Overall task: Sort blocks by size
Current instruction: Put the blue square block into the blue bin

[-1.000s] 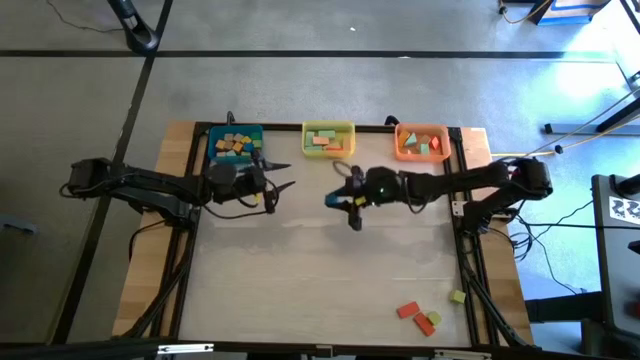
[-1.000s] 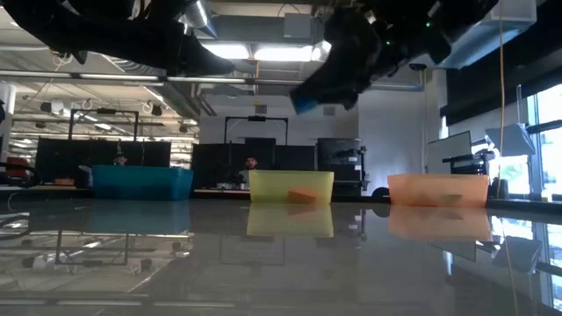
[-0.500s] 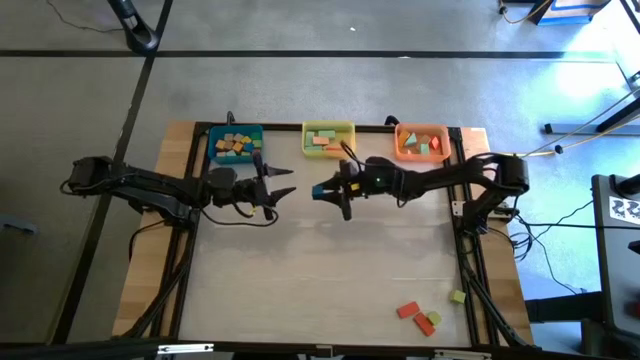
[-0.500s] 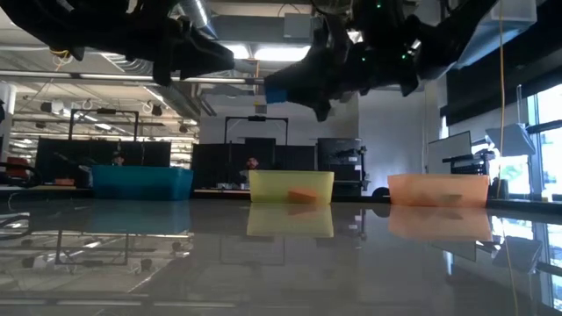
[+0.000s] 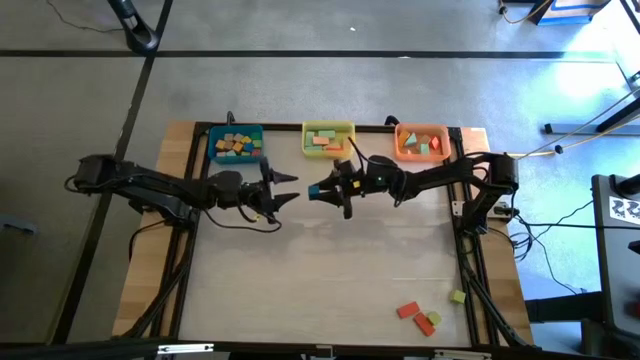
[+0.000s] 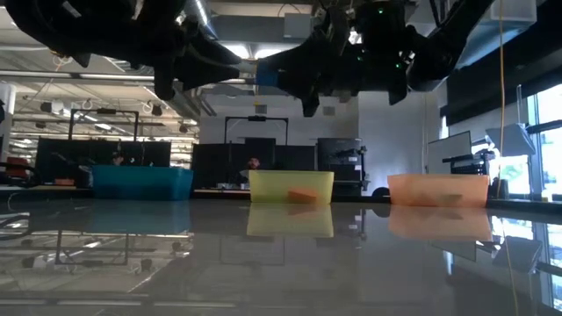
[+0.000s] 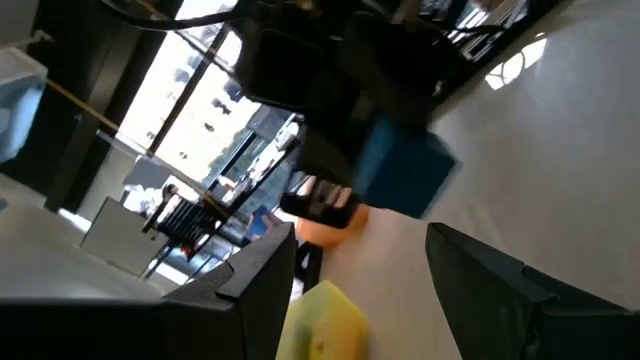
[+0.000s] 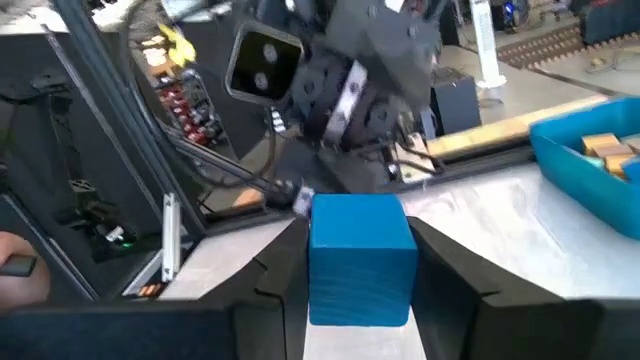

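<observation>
A blue cube (image 8: 360, 255) hangs high over the table's middle, in front of the yellow bin (image 5: 328, 138), with my right gripper (image 5: 322, 190) shut on it. My left gripper (image 5: 290, 187) faces it from the left at the same height, open, its fingertips (image 7: 265, 300) just short of the cube (image 7: 400, 170) and not touching it. In the low view the cube (image 6: 268, 76) shows between the two dark hands. Four loose blocks (image 5: 420, 315) lie at the table's near right. My right gripper pinches the cube's two opposite side faces (image 8: 318, 270) between its two fingers. The fingers lie level and come from the table's right, pointing left. The cube sits square in the hold, lifted well clear of the table.
A blue bin (image 5: 235, 143), the yellow bin and an orange bin (image 5: 420, 141) stand in a row along the far edge, each with blocks inside. The wide middle and near left of the table (image 5: 300, 280) is bare.
My right gripper has swung from slanting down to level and carried the blue cube toward the table's left, up to my left gripper. My left gripper has rolled about its own axis and stayed open.
</observation>
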